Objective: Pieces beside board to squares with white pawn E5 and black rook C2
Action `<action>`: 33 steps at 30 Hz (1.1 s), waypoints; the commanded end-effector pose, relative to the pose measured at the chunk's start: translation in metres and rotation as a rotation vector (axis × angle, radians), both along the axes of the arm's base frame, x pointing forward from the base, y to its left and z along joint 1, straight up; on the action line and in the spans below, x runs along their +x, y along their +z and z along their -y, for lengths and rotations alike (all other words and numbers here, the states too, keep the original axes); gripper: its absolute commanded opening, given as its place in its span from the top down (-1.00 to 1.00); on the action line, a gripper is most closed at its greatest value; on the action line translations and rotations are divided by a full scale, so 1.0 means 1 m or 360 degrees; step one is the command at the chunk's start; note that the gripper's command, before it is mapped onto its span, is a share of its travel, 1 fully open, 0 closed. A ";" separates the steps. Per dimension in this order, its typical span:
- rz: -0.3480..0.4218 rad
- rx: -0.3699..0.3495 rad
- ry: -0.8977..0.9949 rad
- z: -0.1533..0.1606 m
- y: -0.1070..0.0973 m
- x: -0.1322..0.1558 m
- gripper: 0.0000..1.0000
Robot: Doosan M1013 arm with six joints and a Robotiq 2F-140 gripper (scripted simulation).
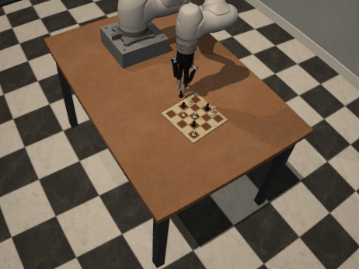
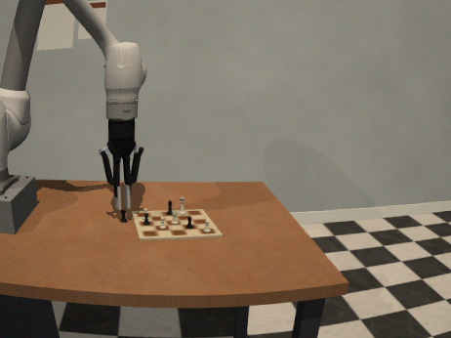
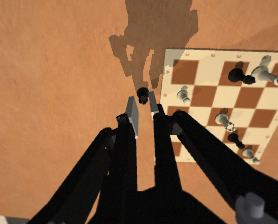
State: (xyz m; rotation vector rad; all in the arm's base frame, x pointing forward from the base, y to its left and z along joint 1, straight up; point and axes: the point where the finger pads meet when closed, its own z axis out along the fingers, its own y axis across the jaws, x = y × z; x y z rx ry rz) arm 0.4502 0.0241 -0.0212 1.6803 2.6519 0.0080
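The black rook (image 1: 180, 95) (image 2: 123, 216) (image 3: 142, 93) stands upright on the table, just off the far left corner of the small chessboard (image 1: 171, 113) (image 2: 146, 232) (image 3: 185, 71). My gripper (image 1: 182, 86) (image 2: 123, 203) (image 3: 143, 102) points straight down right over the rook. Its fingers are set to a narrow gap, with the tips down around the rook and its top between them. Several white and black pieces stand upright on the board. I see no white piece beside the board.
The arm's grey base block (image 1: 134, 45) (image 2: 15, 203) sits at the back of the brown table (image 1: 128, 144) (image 2: 244, 260). The board lies near the table's middle right. The arm's shadow falls behind the board.
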 end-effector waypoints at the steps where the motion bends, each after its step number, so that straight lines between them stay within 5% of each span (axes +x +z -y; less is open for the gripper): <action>1: 0.0000 0.0000 0.0000 0.000 0.000 0.000 0.56; 33: 0.0000 0.0000 0.0000 0.000 -0.008 0.000 0.56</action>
